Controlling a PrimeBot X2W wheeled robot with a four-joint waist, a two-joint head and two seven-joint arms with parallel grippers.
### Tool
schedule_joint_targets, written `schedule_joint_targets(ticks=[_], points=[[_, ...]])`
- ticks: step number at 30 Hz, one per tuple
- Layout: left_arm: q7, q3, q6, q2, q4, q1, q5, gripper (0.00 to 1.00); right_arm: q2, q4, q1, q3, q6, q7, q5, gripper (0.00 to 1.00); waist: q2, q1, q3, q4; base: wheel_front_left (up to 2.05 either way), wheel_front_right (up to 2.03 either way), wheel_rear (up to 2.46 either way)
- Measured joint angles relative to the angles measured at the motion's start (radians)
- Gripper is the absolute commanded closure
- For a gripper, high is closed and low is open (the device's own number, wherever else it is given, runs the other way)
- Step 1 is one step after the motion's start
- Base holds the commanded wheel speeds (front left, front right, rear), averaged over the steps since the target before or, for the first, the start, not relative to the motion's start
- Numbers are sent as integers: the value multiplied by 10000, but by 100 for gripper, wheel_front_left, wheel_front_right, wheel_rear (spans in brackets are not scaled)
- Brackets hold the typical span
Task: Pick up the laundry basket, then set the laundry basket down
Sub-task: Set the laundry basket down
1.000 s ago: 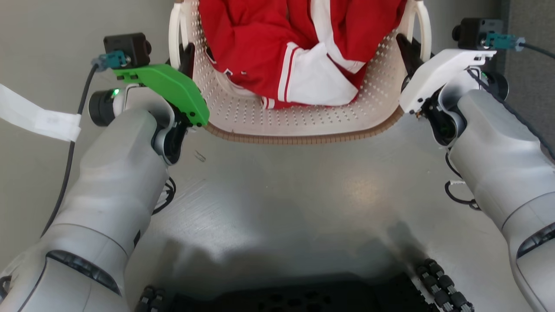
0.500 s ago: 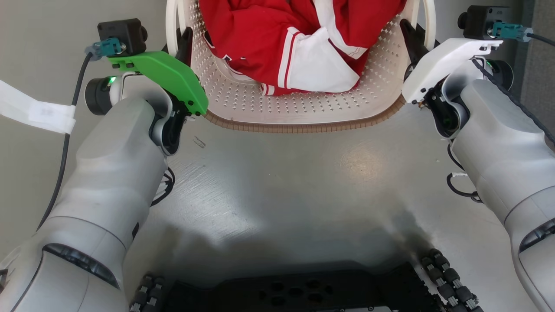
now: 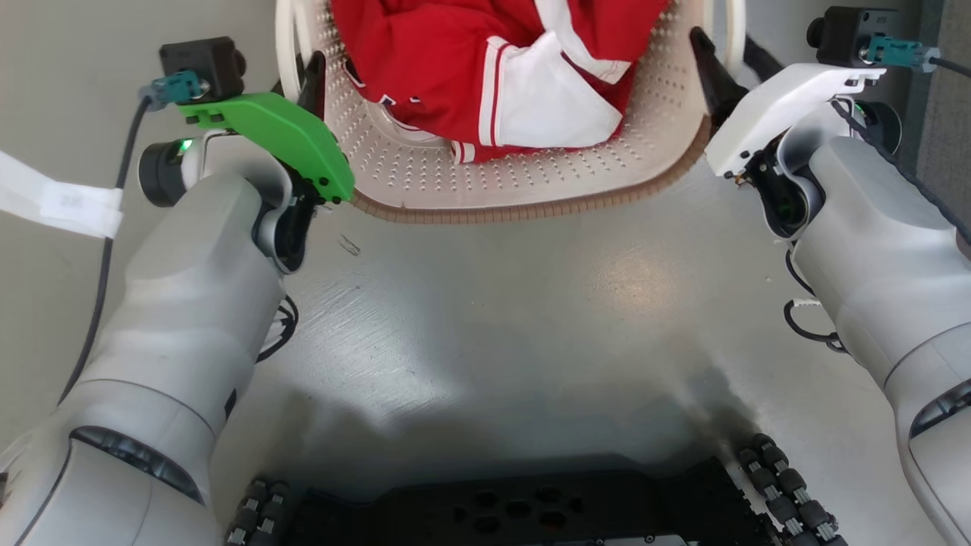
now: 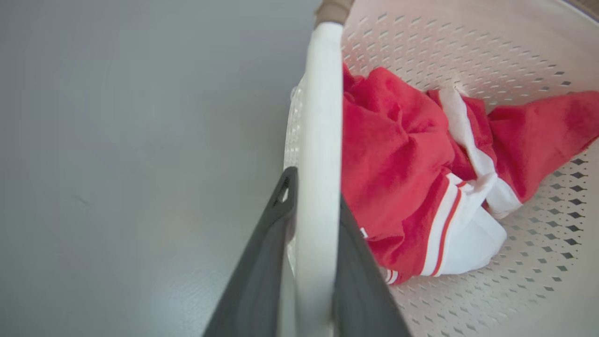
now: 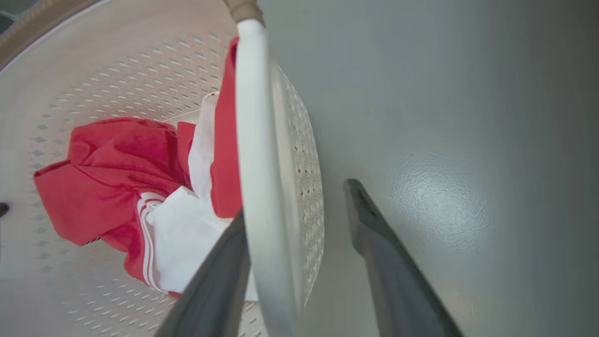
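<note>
Closer, right gripper loose around handle.

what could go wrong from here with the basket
1. The left end effector is shut on the left handle, but the right end effector is open around the right handle; a lift now would likely tilt the laundry basket and spill the red garment.
2. The right one's inner finger touches that handle and could snag it on withdrawal.
</note>
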Motion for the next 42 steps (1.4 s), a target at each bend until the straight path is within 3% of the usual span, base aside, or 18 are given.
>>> schedule_joint_targets(ticks=[1, 14, 27, 42], points=[[-35, 4, -6, 8, -2, -4, -61, 0, 0, 29, -29, -8, 0, -2, 2, 0, 0, 0, -3, -3, 0, 0, 0], [-82, -194, -92, -6, 184, -91, -151, 0, 42, 234, -56, 10, 0, -90, 86, 0, 0, 0, -154, -12, 0, 0, 0], [-86, -307, -192, -4, 583, 337, -38, 0, 228, 234, 422, 236, 0, -178, 90, 0, 0, -1, -1067, -42, 0, 0, 0], [-88, 780, -282, 443, -474, 777, 531, 0, 23, -794, 862, -190, 0, -209, 255, 0, 0, -1, -2842, -174, 0, 0, 0]])
